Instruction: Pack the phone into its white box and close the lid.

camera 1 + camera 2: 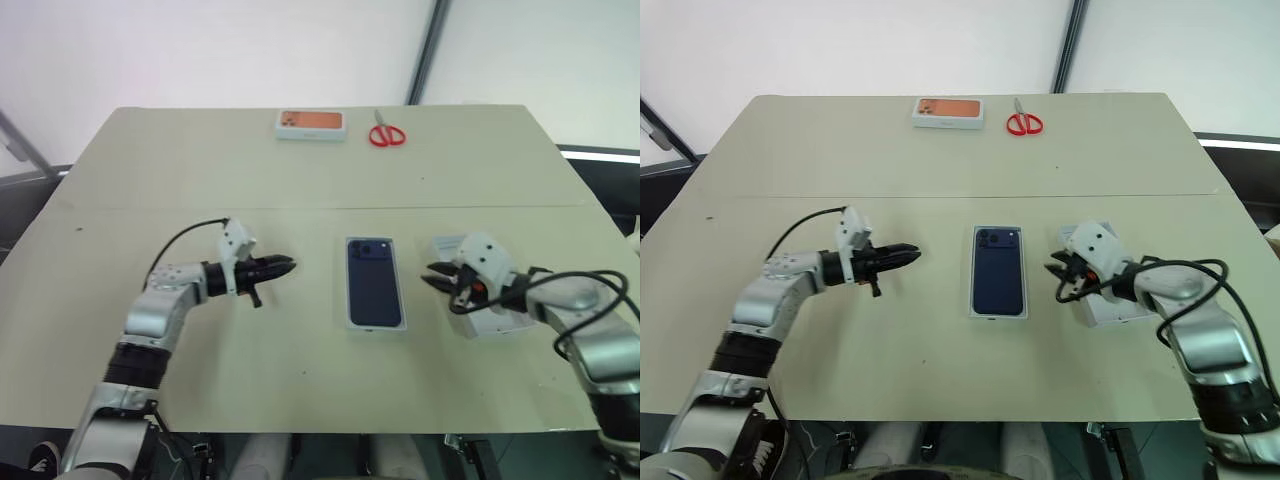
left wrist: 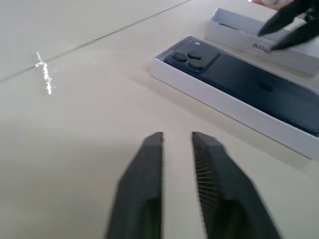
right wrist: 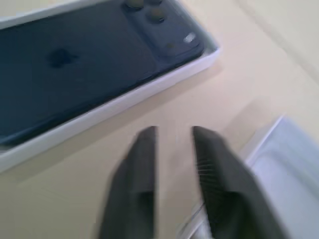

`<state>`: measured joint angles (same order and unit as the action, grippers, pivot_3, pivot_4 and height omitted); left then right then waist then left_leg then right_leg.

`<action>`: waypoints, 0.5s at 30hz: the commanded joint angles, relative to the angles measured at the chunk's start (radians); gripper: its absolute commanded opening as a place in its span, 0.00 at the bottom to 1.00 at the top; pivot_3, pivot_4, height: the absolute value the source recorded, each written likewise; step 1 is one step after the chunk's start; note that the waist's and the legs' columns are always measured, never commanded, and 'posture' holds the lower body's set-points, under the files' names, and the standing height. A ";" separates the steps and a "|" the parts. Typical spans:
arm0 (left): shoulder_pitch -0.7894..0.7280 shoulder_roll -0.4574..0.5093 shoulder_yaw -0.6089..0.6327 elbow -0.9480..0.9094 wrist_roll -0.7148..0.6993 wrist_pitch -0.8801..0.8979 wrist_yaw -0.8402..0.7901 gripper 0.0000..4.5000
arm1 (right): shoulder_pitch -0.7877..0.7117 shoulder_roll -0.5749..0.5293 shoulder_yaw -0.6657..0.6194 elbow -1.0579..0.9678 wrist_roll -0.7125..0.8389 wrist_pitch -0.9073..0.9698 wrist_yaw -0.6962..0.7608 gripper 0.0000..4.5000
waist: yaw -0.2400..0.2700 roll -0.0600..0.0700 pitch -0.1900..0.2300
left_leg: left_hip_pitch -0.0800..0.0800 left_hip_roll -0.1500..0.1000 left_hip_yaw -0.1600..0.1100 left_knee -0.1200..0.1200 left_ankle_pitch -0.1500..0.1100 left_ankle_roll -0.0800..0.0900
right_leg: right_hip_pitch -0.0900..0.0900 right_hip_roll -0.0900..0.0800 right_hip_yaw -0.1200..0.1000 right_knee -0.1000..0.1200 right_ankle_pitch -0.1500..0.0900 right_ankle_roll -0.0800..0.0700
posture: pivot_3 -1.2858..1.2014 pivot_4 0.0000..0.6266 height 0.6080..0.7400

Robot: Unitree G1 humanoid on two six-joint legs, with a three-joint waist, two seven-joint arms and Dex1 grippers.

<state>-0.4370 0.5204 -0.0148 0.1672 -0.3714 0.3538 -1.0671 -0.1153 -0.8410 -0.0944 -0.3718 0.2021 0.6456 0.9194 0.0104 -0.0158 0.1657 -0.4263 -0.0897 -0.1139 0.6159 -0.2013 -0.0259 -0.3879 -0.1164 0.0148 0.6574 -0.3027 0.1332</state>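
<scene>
Phone (image 1: 374, 283) lies seated in the white box (image 1: 352, 318); both claws, left (image 1: 283, 266) and right (image 1: 436, 279), slightly parted, empty; the right should grip the lid (image 1: 497, 322) beside the box by its long walls, keeping it level.

Head cameras look down over table (image 1: 300, 180), wrist cameras low, sharing phone (image 2: 239, 79)

A bare test room or lab: a plain beige table (image 1: 200, 170) against white walls, red scissors (image 1: 386, 134) lying at the table's far edge
</scene>
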 commanded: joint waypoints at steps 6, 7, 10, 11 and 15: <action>0.046 0.071 0.034 -0.112 -0.097 0.018 -0.115 0.99 | -0.017 -0.023 -0.126 -0.129 0.078 0.262 -0.107 1.00 | -0.003 0.000 0.000 | 0.000 0.000 0.000 -0.001 0.000 0.000 | -0.001 0.000 0.000 0.000 0.000 0.000 | 0.52 0.24 1.00; 0.053 0.077 0.038 -0.120 -0.108 0.013 -0.131 0.99 | -0.024 -0.011 -0.139 -0.142 0.082 0.315 -0.142 1.00 | -0.002 0.000 0.000 | 0.000 0.001 0.000 -0.002 0.000 0.000 | -0.001 0.000 0.000 0.000 0.000 0.000 | 0.52 0.24 1.00; 0.066 0.089 0.050 -0.135 -0.131 -0.008 -0.164 0.99 | -0.028 0.004 -0.151 -0.189 0.106 0.434 -0.198 1.00 | 0.000 0.000 0.000 | 0.000 0.001 0.000 -0.001 0.000 0.000 | -0.001 -0.001 0.000 0.000 0.000 0.000 | 0.52 0.24 1.00; 0.071 0.091 0.056 -0.140 -0.135 -0.032 -0.183 0.99 | -0.028 0.015 -0.157 -0.215 0.127 0.509 -0.213 1.00 | 0.000 0.000 0.000 | 0.000 0.001 0.000 -0.001 0.000 0.000 | -0.001 -0.001 0.000 0.000 0.000 0.000 | 0.52 0.24 1.00; 0.105 0.082 0.058 -0.159 -0.108 -0.167 -0.217 0.99 | -0.021 0.071 -0.170 -0.301 0.155 0.696 -0.298 1.00 | 0.001 0.000 0.000 | -0.001 0.001 0.000 -0.001 0.000 0.000 | -0.001 -0.002 0.000 0.000 0.000 -0.001 | 0.52 0.24 1.00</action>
<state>-0.3391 0.6037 0.0233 0.0413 -0.4843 0.2486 -1.2692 -0.1306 -0.7729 -0.2296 -0.6179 0.3441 1.2938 0.6519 0.0117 -0.0156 0.1657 -0.4270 -0.0889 -0.1136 0.6149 -0.2014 -0.0259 -0.3892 -0.1187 0.0156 0.6569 -0.3029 0.1326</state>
